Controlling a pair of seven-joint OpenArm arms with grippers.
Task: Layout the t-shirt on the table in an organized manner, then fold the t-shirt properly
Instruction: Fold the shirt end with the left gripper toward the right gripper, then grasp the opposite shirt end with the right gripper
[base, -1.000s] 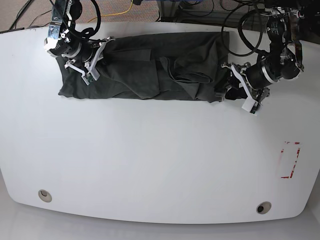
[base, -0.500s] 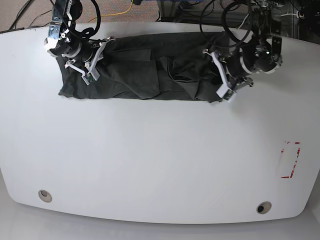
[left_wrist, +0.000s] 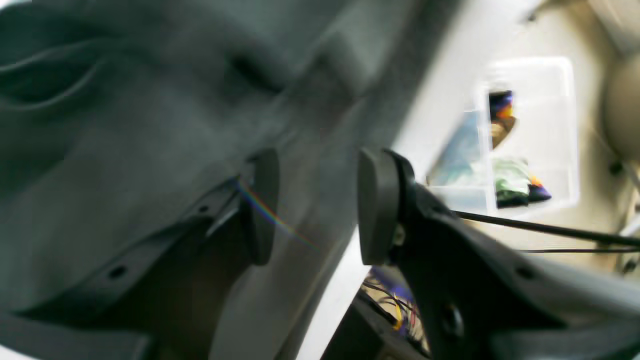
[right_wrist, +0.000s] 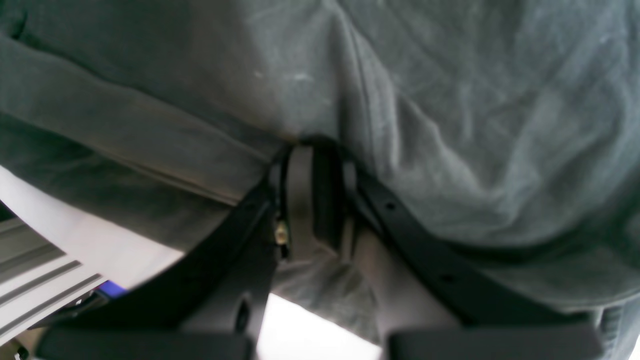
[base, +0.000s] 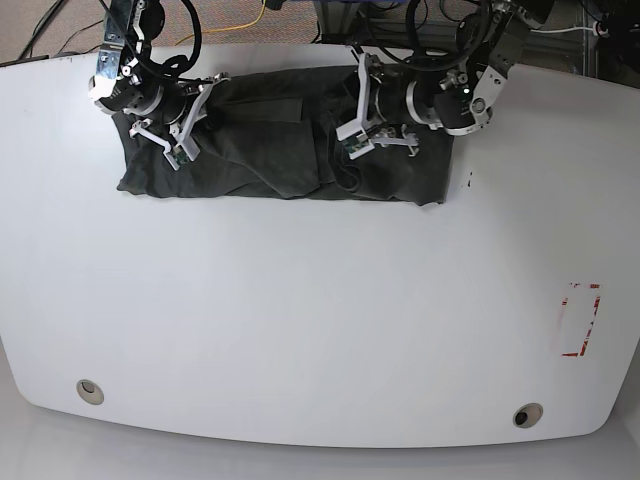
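Charcoal t-shirt (base: 415, 180) beneath the left fingers (left_wrist: 270, 210).

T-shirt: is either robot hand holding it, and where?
The right gripper seems closed on a fold of the t-shirt; the left gripper is open, holding nothing.

In the base view, the big shiny white tabletop (base: 300, 320) is bright and evenly lit, with only soft shadows. The left wrist picture is blurry, with a thin rainbow streak. In the right wrist picture, the wrinkled dark grey cloth t-shirt (right_wrist: 450, 125) looks a bit dim.
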